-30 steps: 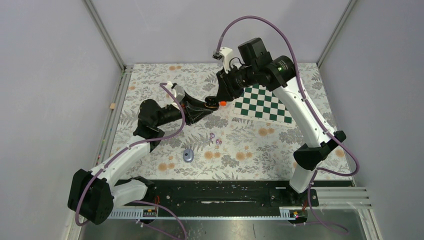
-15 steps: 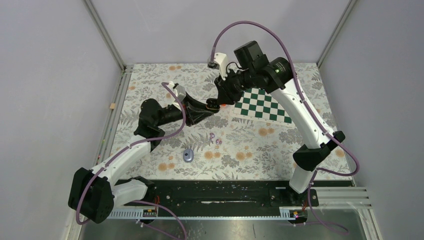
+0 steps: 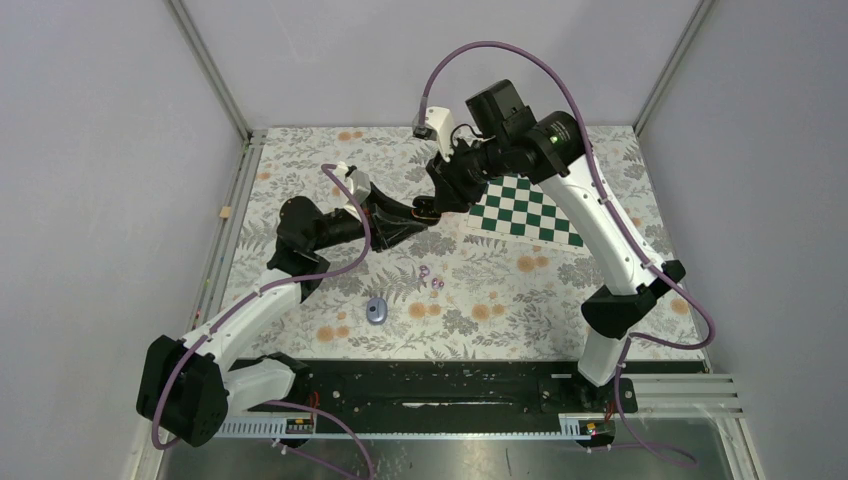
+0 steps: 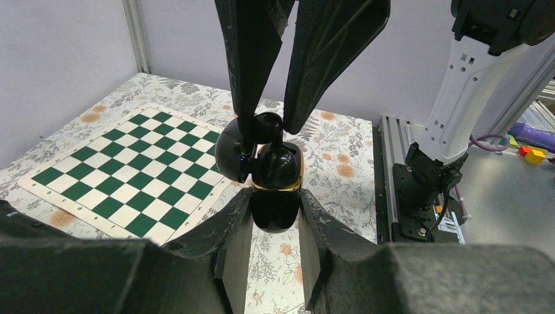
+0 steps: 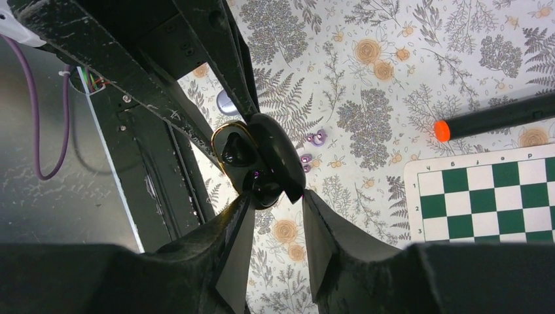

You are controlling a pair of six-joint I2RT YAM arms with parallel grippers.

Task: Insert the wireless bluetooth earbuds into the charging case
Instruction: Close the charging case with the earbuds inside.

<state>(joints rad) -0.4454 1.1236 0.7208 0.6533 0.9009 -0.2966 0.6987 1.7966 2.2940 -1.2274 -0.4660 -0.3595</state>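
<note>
The two lilac earbuds (image 3: 424,271) are lying near the middle of the flowered table (image 3: 300,170), with free surface on every side. Farther back, off the table, the left gripper (image 4: 273,208) is pinching a black charging case (image 4: 276,173) whose lid (image 5: 275,154) is standing open. The right gripper (image 5: 276,203) is straddling the lid end, fingers apart; whether they are pressing it cannot be told. Both wrist views are showing the case's hollow inside.
</note>
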